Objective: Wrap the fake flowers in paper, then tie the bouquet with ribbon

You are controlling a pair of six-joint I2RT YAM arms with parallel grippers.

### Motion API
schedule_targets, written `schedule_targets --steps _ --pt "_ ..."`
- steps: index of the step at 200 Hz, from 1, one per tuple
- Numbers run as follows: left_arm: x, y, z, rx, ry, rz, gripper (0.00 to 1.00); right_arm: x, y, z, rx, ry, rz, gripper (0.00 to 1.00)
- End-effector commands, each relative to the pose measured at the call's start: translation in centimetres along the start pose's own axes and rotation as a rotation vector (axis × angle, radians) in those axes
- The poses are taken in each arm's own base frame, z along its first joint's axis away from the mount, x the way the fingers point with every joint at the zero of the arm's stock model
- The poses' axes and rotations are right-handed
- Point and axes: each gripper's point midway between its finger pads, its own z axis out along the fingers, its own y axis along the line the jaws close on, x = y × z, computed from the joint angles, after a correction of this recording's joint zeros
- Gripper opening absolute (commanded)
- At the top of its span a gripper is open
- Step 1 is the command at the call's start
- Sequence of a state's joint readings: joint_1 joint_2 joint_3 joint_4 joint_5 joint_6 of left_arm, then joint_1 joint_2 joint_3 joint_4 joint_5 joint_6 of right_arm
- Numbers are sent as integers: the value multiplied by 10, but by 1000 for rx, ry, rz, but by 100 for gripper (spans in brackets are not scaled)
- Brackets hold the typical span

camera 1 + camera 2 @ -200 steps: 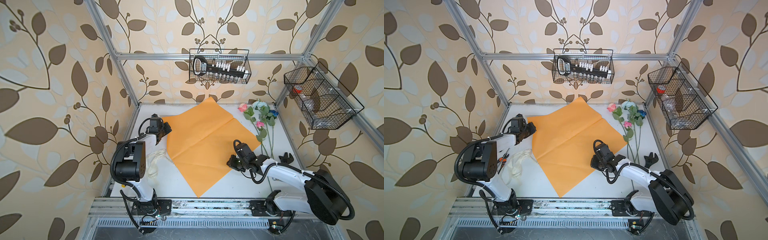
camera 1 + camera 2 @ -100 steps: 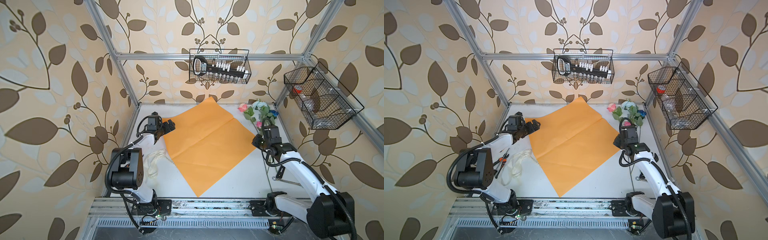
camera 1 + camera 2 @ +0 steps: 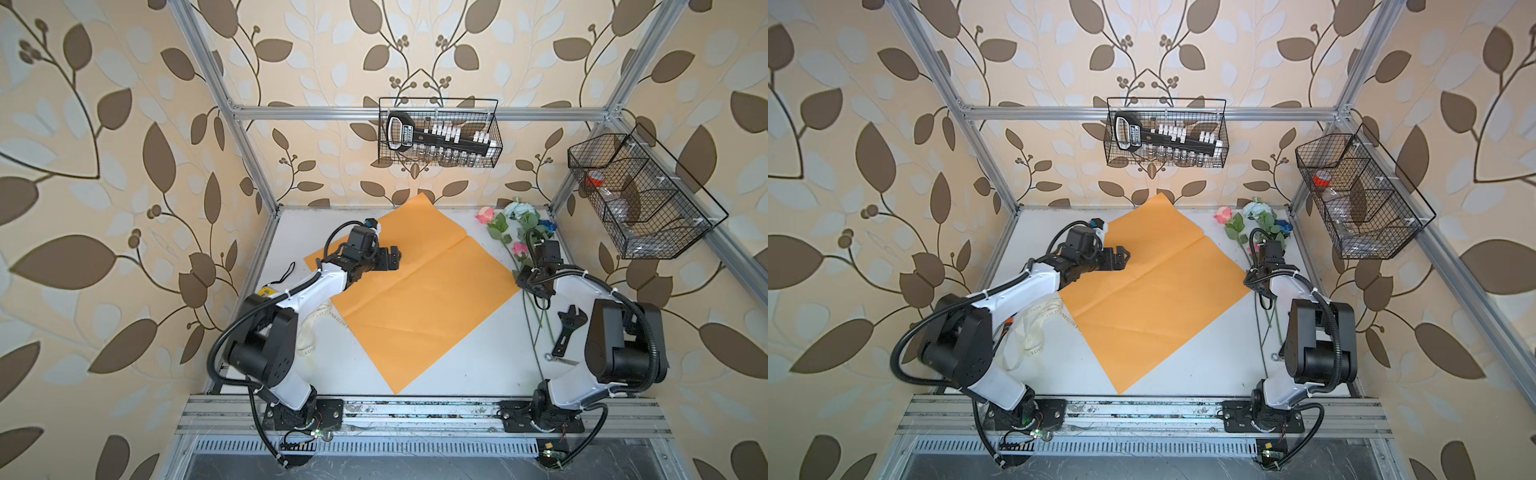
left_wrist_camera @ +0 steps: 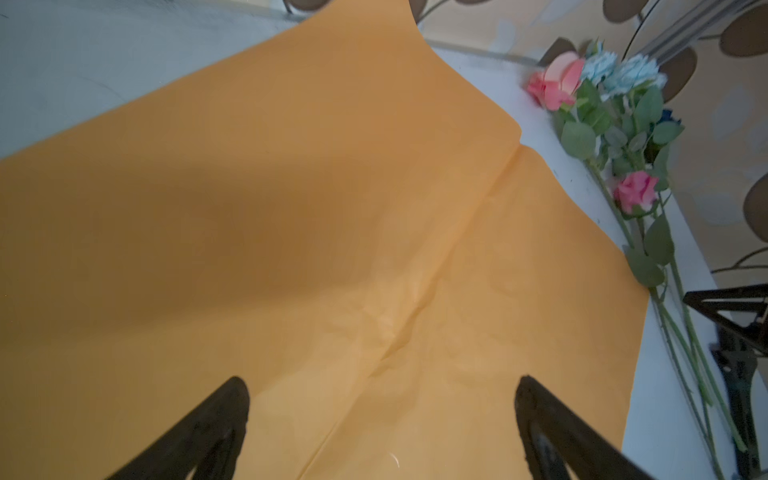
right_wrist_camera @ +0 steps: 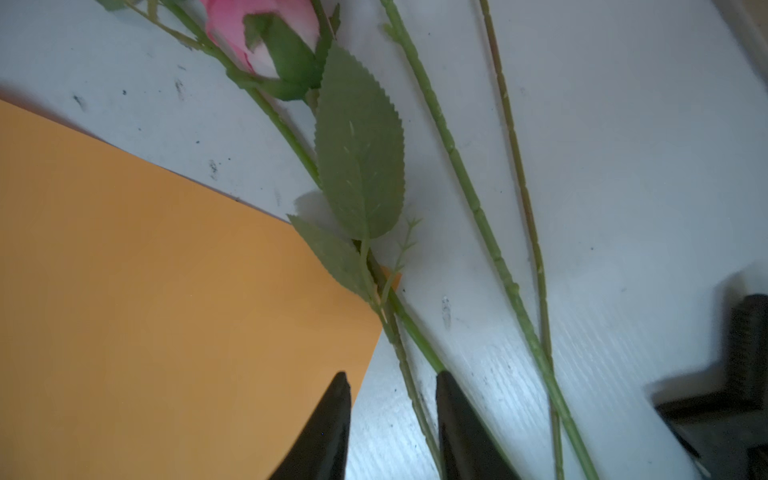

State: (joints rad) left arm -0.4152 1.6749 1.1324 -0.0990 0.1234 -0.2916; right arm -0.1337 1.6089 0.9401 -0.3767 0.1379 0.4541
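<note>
Moved in the last second: left gripper [image 3: 392,259], from the corner of the orange wrapping paper [image 3: 415,299] to above it; right gripper [image 5: 392,374], off the paper to the stems.

1. Left gripper: jaws wide, empty, paper below. Cream ribbon [image 3: 1034,328] back beside its arm.
2. Right gripper: jaws narrowly parted, one thin stem [image 5: 405,374] between, not clamped.
3. Fake flowers [image 3: 515,212]: ahead of the right fingertips, beside the paper, unwrapped.

Step, as judged: gathering stems. Next move calls for closing on them and carrying them onto the paper.

leaf-patterned walls [image 3: 124,124], aluminium frame [image 3: 415,111], white tabletop [image 3: 478,353], wire baskets [image 3: 399,160]
</note>
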Motion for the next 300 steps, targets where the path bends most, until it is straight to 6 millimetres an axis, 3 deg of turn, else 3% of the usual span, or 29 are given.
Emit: schedule_targets --steps 1,31,65,114,136,186,215,255,277,300 --pt "-2 -21 27 37 50 88 99 -3 3 6 -8 5 -24 36" --pt "25 -35 71 83 182 91 93 7 -1 22 6 52 -20 35" --pt "53 -44 90 141 274 67 80 15 -2 35 4 91 -14 28" --pt "97 -56 88 222 367 30 66 17 -5 33 12 91 -6 0" --pt "119 -62 83 247 409 35 60 12 -6 18 3 64 1 0" --pt "154 -62 65 261 460 53 57 -1 -5 -25 -34 -15 2 4" --pt "157 -48 59 193 461 83 56 0 0 -33 -71 -19 0 0" --pt "141 -61 53 238 414 94 60 -9 21 -47 -107 -53 -44 0" --pt "128 -69 44 265 374 104 62 -12 48 -61 -156 -75 -98 0" --pt "107 -78 25 283 307 115 69 -13 92 -80 -270 -84 -138 0"
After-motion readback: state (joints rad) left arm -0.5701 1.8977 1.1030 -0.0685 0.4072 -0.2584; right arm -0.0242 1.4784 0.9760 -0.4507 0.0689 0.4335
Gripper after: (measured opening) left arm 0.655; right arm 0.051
